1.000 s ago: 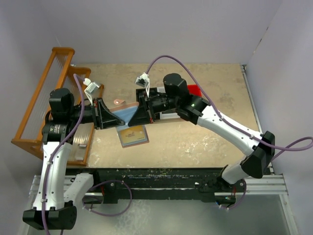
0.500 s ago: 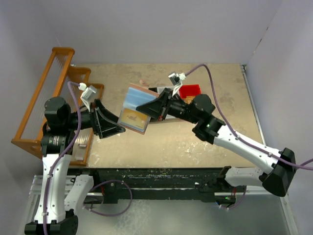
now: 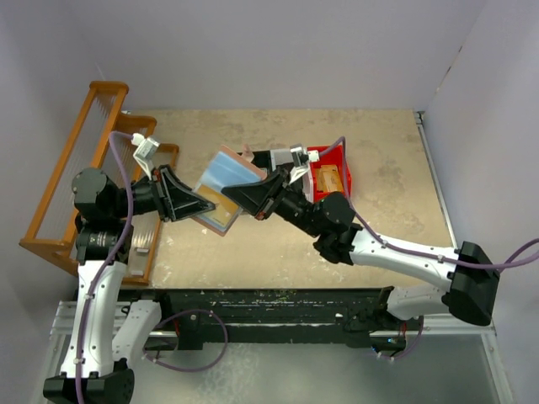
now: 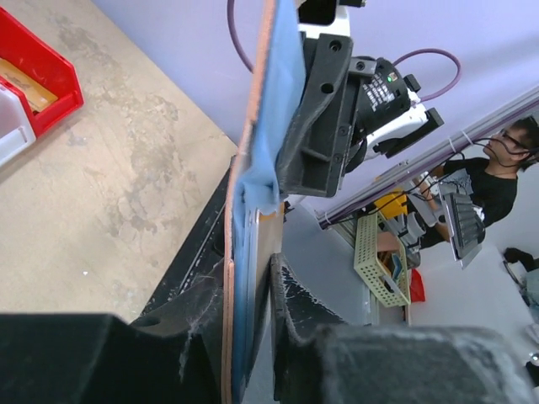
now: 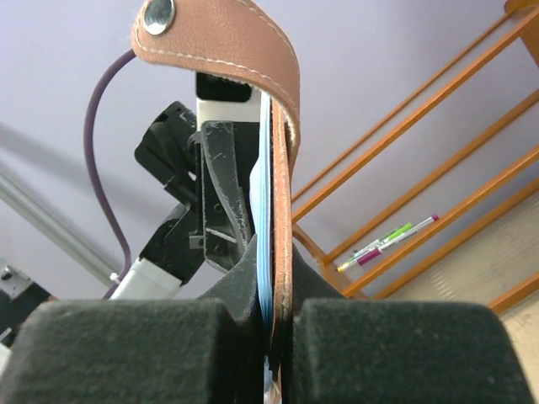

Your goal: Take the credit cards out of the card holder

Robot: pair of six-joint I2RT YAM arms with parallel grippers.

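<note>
Card holder clamped by right jaws, edge straddled by left jaws, grip unclear; tan card to be pulled.

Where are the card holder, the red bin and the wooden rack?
card holder (image 3: 227, 172): top view, on its blue inner lining.
red bin (image 3: 333, 154): top view, on its far rim.
wooden rack (image 3: 108, 87): top view, on its far end bar.

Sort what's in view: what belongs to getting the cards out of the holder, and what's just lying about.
Job: card holder, tan-orange card in it, right gripper clamping it, left gripper at its lower edge.
Lying about: red bin, white bin, wooden rack, pen.
</note>
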